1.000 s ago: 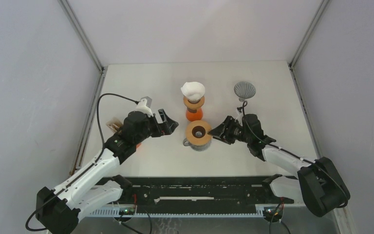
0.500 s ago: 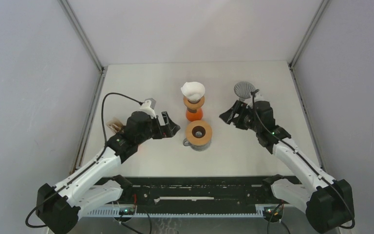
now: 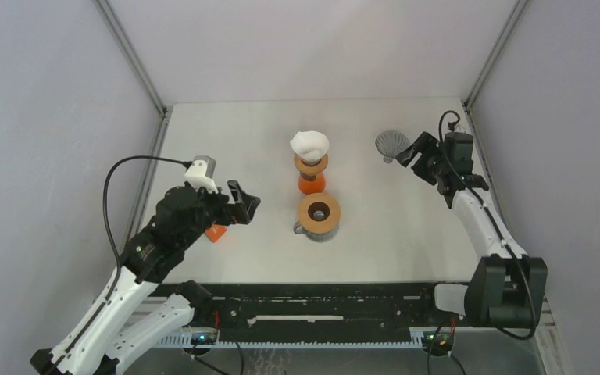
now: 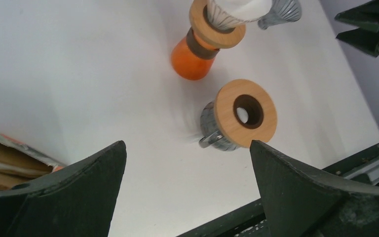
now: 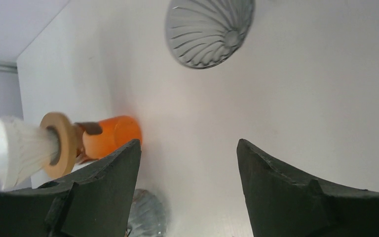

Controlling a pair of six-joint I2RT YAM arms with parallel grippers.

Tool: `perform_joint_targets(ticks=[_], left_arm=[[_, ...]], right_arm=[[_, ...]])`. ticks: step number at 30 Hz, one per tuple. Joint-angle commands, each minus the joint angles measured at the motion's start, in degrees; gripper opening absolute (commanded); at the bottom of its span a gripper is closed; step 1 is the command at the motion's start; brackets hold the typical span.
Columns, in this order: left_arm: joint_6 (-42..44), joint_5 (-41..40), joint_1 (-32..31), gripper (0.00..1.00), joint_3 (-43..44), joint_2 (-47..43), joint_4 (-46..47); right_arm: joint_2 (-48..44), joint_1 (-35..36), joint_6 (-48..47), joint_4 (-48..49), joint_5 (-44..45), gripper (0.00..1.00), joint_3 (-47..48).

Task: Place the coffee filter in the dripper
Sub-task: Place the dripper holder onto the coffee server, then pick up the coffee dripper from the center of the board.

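On the bench (image 3: 226, 133), a packet of brown paper filters (image 4: 2, 157) is seen at the far left, below the left gripper (image 3: 247, 198), whose jaws are spread wide and empty. Near the middle, the white coffee filter (image 3: 309, 143) is seated in the wood-collared dripper (image 3: 311, 163) atop an orange vessel (image 3: 310, 184) — just nearer, a grey mug (image 4: 214, 133) topped by 1 wooden ring is stood. At the right, a 2nd, grey ribbed dripper (image 3: 391, 144) is found on the bench — close beside it the right gripper (image 3: 408, 150) is held, jaws likewise parted, nothing between them.
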Motion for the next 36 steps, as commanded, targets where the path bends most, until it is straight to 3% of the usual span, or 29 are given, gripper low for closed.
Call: perform_joint_targets(ticks=[1, 8, 13, 22, 36], left_arm=[[4.52, -4.07, -0.17, 1.00, 2.37, -1.21, -3.49], [11.35, -9.43, -0.08, 1.00, 3.75, -1.24, -4.45], [13.43, -14.41, 0.00, 1.00, -0.30, -2.01, -0.71], [14.35, -12.62, 2.10, 1.00, -4.19, -1.66, 1.63], [13.83, -5.53, 9.89, 1.00, -5.08, -0.51, 3.09]], right_arm=[[6.08, -4.65, 0.61, 3.47, -6.44, 0.79, 4.10], [17.68, -9.04, 3.37, 7.86, -14.35, 0.74, 9.40], [25.35, -10.72, 7.31, 11.59, -19.84, 0.70, 12.81], [36.24, -11.47, 8.91, 12.72, -20.85, 0.65, 19.11], [43.88, -11.73, 8.47, 11.86, -21.47, 0.55, 24.81]])
